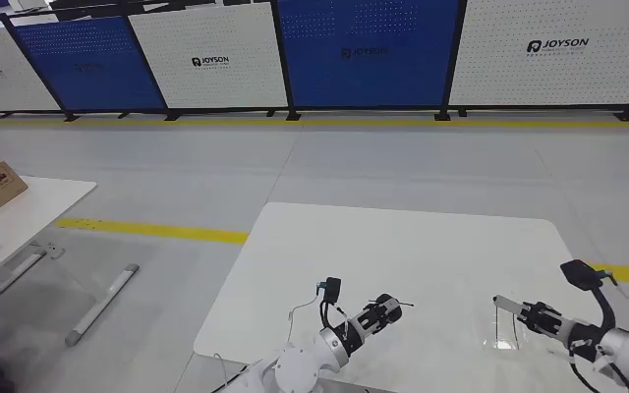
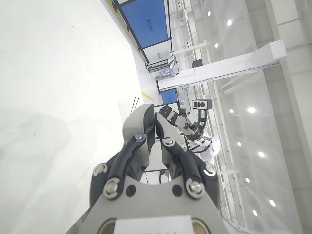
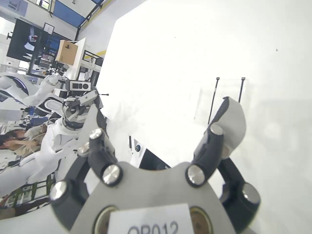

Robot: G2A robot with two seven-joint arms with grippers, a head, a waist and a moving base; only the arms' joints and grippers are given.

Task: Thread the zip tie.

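Two black zip ties (image 3: 213, 98) lie side by side on the white table (image 1: 413, 246), just beyond my right gripper (image 3: 163, 120), which is open and holds nothing. In the top view that gripper (image 1: 518, 310) hovers at the table's right front, beside the ties (image 1: 502, 332). My left gripper (image 2: 154, 119) is shut near the front middle of the table (image 1: 381, 314). A thin black zip tie (image 3: 103, 94) sticks out sideways from it in the right wrist view. The two lying ties (image 2: 135, 102) show past the left fingertips.
Both arms sit close to the table's front edge (image 1: 226, 349). Another white table with a cardboard box (image 1: 8, 183) stands at far left. Blue and white pegboard panels (image 1: 364, 54) line the back of the room.
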